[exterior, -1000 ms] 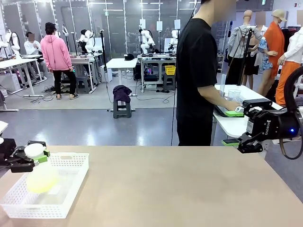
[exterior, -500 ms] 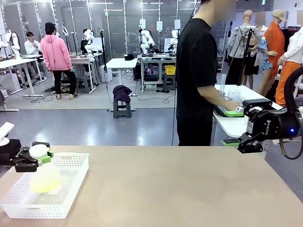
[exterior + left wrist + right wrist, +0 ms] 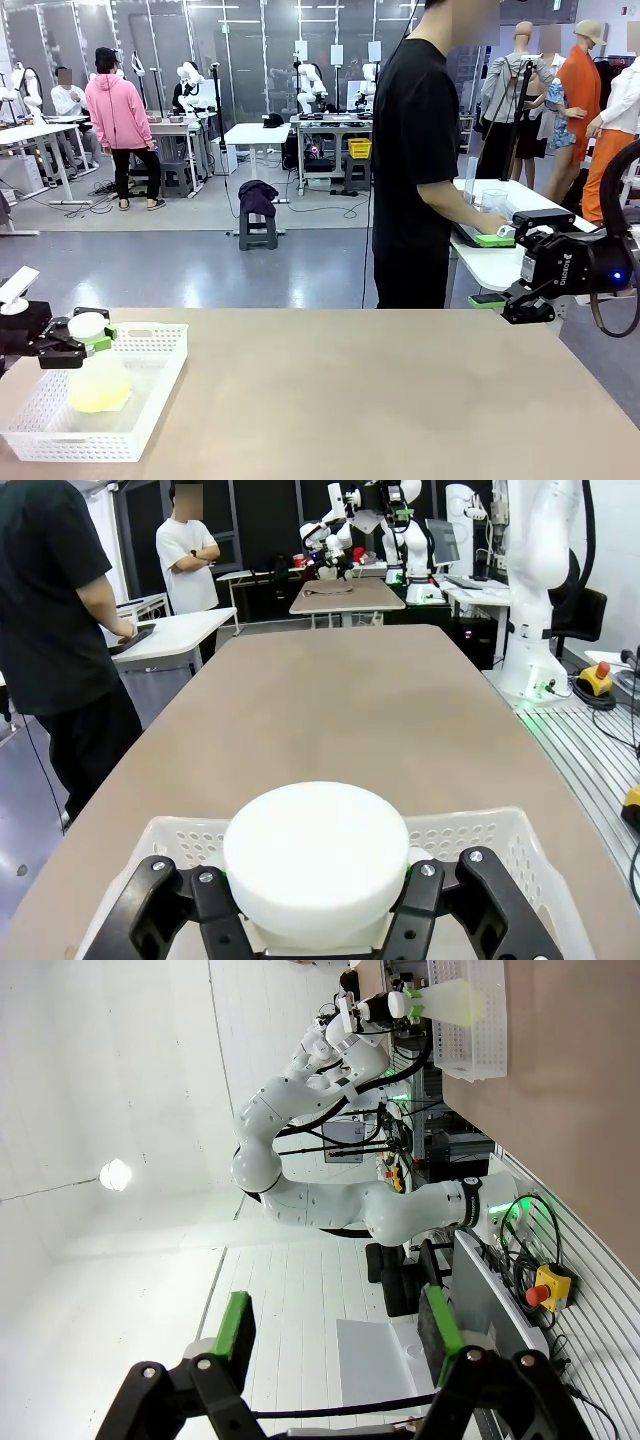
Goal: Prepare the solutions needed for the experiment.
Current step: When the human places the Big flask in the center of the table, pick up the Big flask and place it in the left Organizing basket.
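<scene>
From the front, the left gripper (image 3: 82, 341) is clamping the neck of a translucent conical flask (image 3: 98, 385) just under its white round stopper (image 3: 87, 324), holding it upright inside the white perforated basket (image 3: 150, 400) at the table's (image 3: 380, 400) left end; the solutions (image 3: 100, 395), a pale yellow-green liquid, are showing through the flask's lower body. Far across the table from the basket, the right gripper (image 3: 527, 305) is hanging off the right edge, jaws parted and holding nothing. A person in black (image 3: 420, 160) is standing beyond the table, well right of the basket. In the left wrist view, the fingers (image 3: 215, 905) are pinching just below the stopper (image 3: 315, 852), the basket's far wall (image 3: 480, 835) lying behind it. In the right wrist view, the green-padded fingers (image 3: 235, 1325) are standing wide apart around nothing, the basket (image 3: 475, 1030) far off at the top with the flask (image 3: 450, 1000) in it.
</scene>
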Controlling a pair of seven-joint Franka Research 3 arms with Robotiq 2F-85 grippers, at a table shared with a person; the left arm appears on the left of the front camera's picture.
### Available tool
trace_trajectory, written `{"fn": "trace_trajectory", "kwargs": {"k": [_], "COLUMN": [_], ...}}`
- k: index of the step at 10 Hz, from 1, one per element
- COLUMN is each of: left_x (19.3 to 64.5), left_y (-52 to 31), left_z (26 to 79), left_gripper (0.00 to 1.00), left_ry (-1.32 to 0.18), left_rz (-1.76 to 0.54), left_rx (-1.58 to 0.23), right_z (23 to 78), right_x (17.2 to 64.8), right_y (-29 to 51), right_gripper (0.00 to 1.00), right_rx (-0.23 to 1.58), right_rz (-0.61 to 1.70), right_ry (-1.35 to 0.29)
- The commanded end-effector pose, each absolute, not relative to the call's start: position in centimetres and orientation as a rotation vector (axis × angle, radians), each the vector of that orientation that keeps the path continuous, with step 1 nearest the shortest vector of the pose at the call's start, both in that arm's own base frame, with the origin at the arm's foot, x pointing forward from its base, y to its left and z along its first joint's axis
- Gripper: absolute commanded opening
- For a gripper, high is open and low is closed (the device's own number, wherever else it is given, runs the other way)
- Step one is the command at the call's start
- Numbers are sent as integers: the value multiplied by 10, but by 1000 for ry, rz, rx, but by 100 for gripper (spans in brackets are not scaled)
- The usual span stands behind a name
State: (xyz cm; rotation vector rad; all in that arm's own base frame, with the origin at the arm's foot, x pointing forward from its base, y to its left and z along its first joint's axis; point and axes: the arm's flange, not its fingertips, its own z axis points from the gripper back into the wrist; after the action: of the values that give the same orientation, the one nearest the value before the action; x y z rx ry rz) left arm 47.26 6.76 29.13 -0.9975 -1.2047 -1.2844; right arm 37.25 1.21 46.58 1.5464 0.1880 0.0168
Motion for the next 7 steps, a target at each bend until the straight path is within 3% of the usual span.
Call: {"fn": "trace_trajectory", "kwargs": {"k": [1, 4, 5, 6, 7], "left_x": [461, 461, 460, 459, 458], "left_y": [69, 71, 70, 70, 71], "left_z": [240, 234, 233, 232, 230], "left_gripper": [0, 0, 43, 46, 63], "left_ry": [-1248, -1219, -1213, -1216, -1213], "left_rz": [-1312, -1296, -1276, -1278, -1279], "left_rx": [-979, -1004, -1023, -1044, -1052], "right_z": [466, 466, 466, 466, 466], "right_x": [372, 372, 372, 372, 372], "right_y": [12, 12, 12, 12, 12], "right_gripper": [83, 83, 83, 83, 83], "right_rx": [1555, 1555, 1555, 1555, 1555], "right_rz": [31, 31, 31, 31, 31], "right_ry": [180, 180, 180, 180, 180]}}
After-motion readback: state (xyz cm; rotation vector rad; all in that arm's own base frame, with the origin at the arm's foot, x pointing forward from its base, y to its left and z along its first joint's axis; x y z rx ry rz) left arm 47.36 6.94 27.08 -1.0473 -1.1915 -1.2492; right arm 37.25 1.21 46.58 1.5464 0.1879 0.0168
